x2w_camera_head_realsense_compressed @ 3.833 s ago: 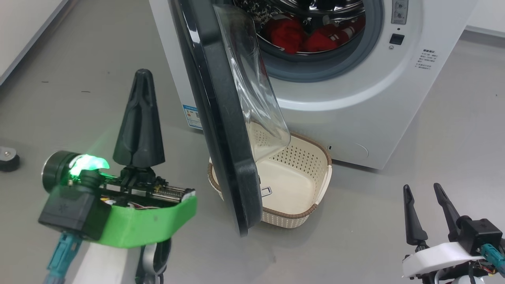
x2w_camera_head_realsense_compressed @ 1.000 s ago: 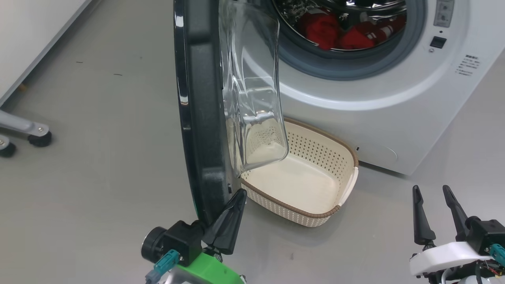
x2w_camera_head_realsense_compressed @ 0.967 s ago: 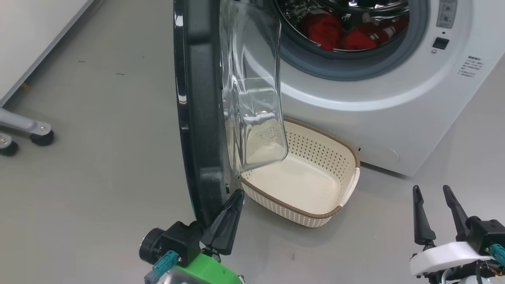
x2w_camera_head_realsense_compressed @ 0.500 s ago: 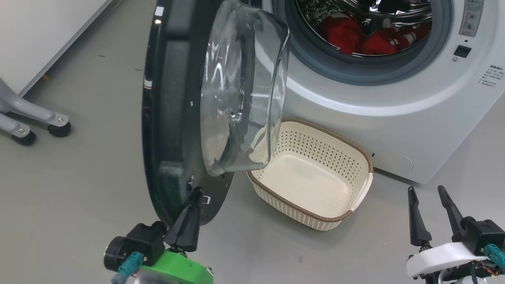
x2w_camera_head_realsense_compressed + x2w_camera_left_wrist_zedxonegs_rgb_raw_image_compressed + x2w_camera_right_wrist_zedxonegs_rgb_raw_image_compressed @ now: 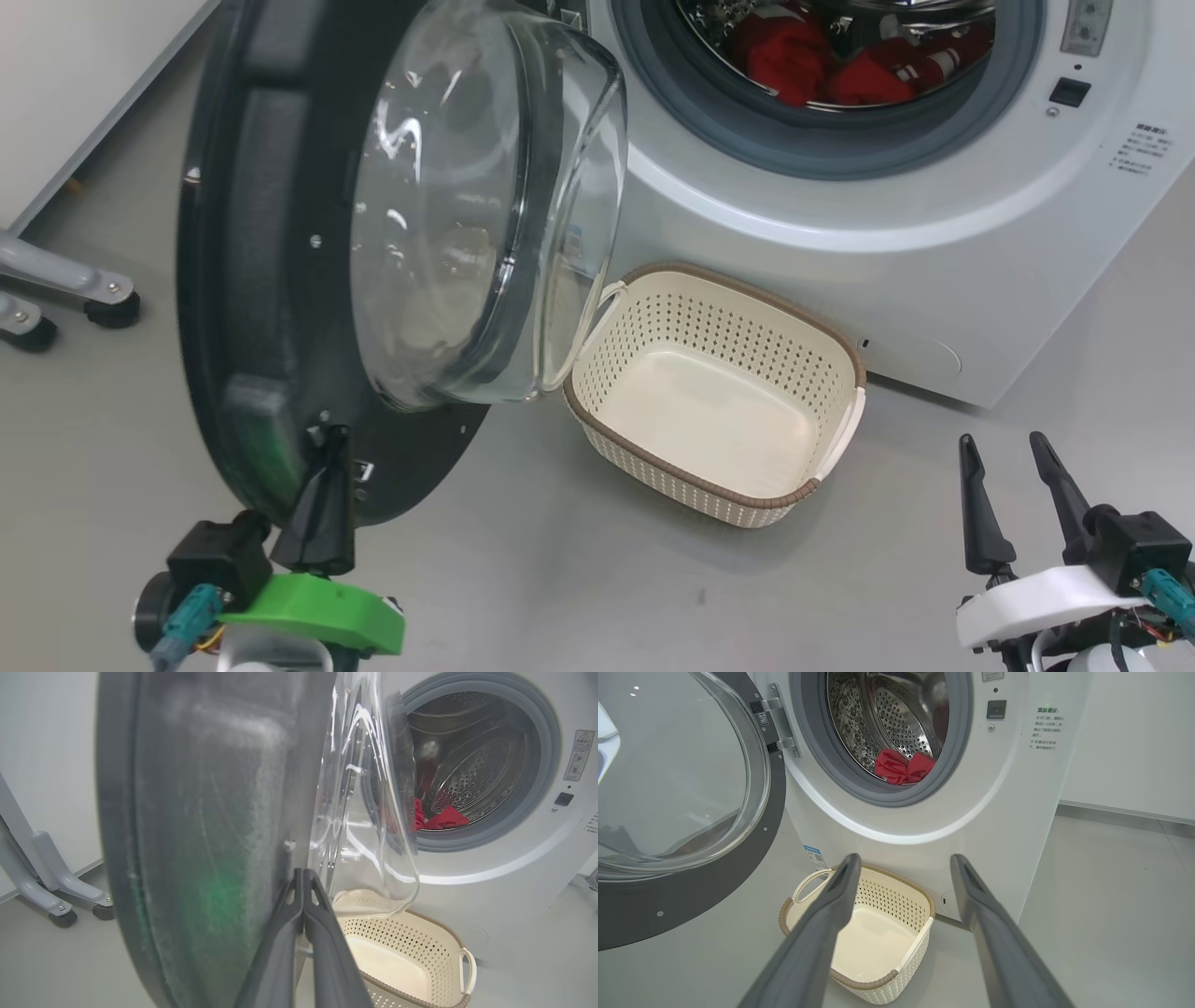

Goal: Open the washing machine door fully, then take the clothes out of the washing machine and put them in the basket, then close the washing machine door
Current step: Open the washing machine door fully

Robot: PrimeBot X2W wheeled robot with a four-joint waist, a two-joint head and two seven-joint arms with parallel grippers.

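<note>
The washing machine (image 5: pixel 840 215) stands with its door (image 5: pixel 233 280) swung wide to the left, glass bowl (image 5: pixel 448 205) facing me. Red clothes (image 5: pixel 794 56) lie inside the steel drum. My left gripper (image 5: pixel 331 439) is shut, and its tip rests against the lower inner rim of the door (image 5: pixel 201 812); in the left wrist view the two fingers (image 5: pixel 302 872) are pressed together. The cream basket (image 5: pixel 686 479) sits on the floor before the washer with nothing in it. My right gripper (image 5: pixel 1001 439) is open and holds nothing, low at the right. It (image 5: pixel 906 858) points at the basket (image 5: pixel 859 977) and the clothes (image 5: pixel 903 767).
Grey legs of a wheeled stand (image 5: pixel 65 289) sit at the far left by a white wall. A metal hinge (image 5: pixel 777 718) joins the door to the washer. Grey floor lies open in front of the basket and to the right of the machine.
The door has swung further open to the left, with my shut left gripper moving left along its lower inner rim. The head view shifted a little. The right gripper has stayed put.
</note>
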